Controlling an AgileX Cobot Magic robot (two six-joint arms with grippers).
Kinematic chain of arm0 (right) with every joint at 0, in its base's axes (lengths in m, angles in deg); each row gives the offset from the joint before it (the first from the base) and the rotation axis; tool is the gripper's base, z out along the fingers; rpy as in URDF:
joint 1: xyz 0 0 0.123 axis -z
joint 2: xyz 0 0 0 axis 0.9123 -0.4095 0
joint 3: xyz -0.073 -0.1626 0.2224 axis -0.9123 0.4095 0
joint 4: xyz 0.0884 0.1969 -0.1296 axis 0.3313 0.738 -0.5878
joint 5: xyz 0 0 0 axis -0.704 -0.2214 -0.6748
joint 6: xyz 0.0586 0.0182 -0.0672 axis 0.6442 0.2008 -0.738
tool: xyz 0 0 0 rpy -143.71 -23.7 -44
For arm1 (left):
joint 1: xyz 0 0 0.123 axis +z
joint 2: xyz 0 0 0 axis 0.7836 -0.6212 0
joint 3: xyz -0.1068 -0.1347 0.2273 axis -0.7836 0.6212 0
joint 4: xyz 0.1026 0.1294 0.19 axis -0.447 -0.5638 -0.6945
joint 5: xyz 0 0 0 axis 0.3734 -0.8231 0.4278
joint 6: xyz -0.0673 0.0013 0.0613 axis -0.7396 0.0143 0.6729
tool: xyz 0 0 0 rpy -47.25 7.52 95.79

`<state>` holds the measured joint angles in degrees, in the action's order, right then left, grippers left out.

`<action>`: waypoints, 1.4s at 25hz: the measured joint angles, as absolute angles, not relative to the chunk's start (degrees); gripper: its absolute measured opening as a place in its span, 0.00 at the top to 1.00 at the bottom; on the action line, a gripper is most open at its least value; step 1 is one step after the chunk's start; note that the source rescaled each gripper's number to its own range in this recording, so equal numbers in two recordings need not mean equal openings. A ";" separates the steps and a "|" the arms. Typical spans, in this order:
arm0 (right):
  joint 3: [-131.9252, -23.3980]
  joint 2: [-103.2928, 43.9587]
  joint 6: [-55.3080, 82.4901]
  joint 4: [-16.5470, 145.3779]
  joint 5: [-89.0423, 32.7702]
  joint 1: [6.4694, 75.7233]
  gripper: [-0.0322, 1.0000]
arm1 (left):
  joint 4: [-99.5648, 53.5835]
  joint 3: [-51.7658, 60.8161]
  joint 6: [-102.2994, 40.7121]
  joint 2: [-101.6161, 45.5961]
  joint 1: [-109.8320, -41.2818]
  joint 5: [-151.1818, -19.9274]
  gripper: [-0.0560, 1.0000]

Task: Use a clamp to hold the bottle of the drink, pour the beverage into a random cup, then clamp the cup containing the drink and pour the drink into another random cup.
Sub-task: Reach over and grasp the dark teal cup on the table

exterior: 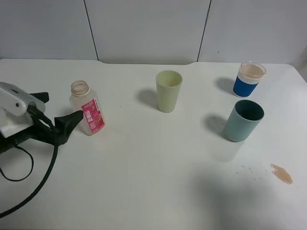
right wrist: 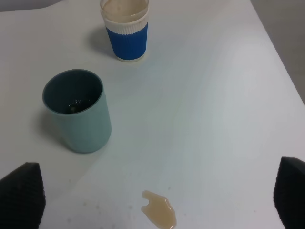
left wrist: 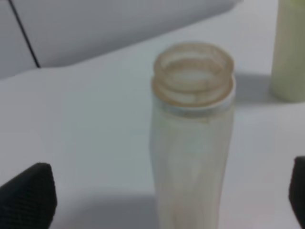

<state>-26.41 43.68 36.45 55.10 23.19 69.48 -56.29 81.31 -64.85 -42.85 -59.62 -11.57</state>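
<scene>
White worktop: the uncapped bottle (exterior: 87, 109) stands ungripped between the left claw's (left wrist: 159, 200) spread jaws, seemingly drained. The right claw (right wrist: 155, 193), also apart, should probably clamp the filled blue cup (right wrist: 125, 29) mid-wall, then tip slowly over the teal cup (right wrist: 78, 112).

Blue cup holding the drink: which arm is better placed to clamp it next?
Probably right. The blue cup stands at the table's right, ahead of the open right gripper; the left gripper is far off beside the bottle.
</scene>
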 joint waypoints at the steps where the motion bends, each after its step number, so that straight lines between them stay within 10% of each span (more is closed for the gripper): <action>1: -26.41 43.68 36.45 55.10 23.19 69.48 0.14 | -55.74 81.95 -65.41 -41.04 -59.62 -11.57 0.01; 21: -26.41 43.68 36.45 55.10 23.19 69.48 0.14 | -39.80 74.06 -76.85 -17.35 -59.62 -24.37 0.01; 35: -26.41 43.68 36.45 55.10 23.19 69.48 0.14 | -45.82 49.26 -71.97 7.68 -59.62 -93.38 0.00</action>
<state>-26.41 43.68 36.45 55.10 23.19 69.48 -45.82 49.26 -71.97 7.68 -59.62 -93.38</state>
